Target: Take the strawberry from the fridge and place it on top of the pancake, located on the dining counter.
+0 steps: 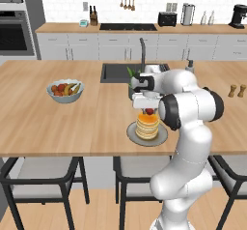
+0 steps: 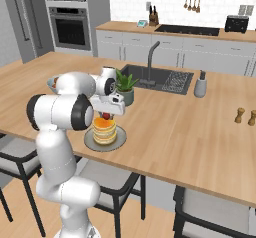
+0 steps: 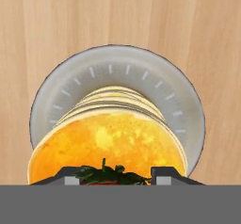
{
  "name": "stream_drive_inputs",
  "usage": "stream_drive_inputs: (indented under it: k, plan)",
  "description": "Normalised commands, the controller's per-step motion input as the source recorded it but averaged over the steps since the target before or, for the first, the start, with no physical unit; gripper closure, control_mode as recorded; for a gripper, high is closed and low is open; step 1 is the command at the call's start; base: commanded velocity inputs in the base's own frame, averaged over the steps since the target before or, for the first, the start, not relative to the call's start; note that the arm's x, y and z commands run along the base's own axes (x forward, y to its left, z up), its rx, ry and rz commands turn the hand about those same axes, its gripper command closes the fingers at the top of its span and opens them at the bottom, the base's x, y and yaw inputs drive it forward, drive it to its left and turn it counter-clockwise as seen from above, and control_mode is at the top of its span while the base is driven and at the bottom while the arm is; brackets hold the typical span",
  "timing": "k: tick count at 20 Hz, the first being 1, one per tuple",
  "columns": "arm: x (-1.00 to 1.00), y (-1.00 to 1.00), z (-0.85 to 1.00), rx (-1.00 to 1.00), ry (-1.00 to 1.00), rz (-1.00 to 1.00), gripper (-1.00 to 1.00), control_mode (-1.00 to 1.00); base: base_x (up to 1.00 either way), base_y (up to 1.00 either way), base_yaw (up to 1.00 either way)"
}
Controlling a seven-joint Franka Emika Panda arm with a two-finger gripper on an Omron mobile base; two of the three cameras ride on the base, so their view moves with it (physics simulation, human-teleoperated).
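My gripper (image 1: 148, 109) hangs straight down over the pancake (image 1: 147, 125), shut on the strawberry (image 1: 149, 111). The berry sits just above or on the syrupy top of the stack; I cannot tell whether it touches. In the hand view the strawberry (image 3: 108, 175), with its green leaves, lies between the fingertips (image 3: 70, 180) above the pancake (image 3: 108, 138) on its grey plate (image 3: 61, 91). From the right I see the strawberry (image 2: 106, 116), pancake (image 2: 105, 130) and gripper (image 2: 106, 114) near the front edge of the dining counter (image 2: 175, 132). The fridge (image 2: 22, 17) stands far left.
A grey fruit bowl (image 1: 65, 90) sits on the counter to the left. Behind the plate are a potted plant (image 2: 124, 84), the dark sink (image 1: 116, 72) with its faucet (image 1: 143, 50), and a soap dispenser (image 2: 201, 84). Two wooden shakers (image 1: 237, 90) stand right. Stools (image 1: 43, 176) line the front.
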Motion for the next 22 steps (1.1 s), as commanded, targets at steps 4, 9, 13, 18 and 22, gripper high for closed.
stream_drive_inputs:
  k: [4, 9, 13, 18, 22]
  plan:
    - [-0.08, 0.15, -0.24, -0.03, 0.00, 0.00, 1.00, -1.00, 0.00, 0.00, 0.00]
    - [0.00, 0.26, -0.29, -0.05, 0.00, 0.00, -1.00, -1.00, 0.00, 0.00, 0.00]
    - [-0.11, 0.04, -0.14, 0.00, 0.00, 0.00, -1.00, -1.00, 0.00, 0.00, 0.00]
    - [-0.20, 0.00, -0.12, 0.00, 0.00, 0.00, -1.00, -1.00, 0.00, 0.00, 0.00]
    - [-0.27, 0.00, -0.04, 0.00, -0.02, 0.00, -1.00, -1.00, 0.00, 0.00, 0.00]
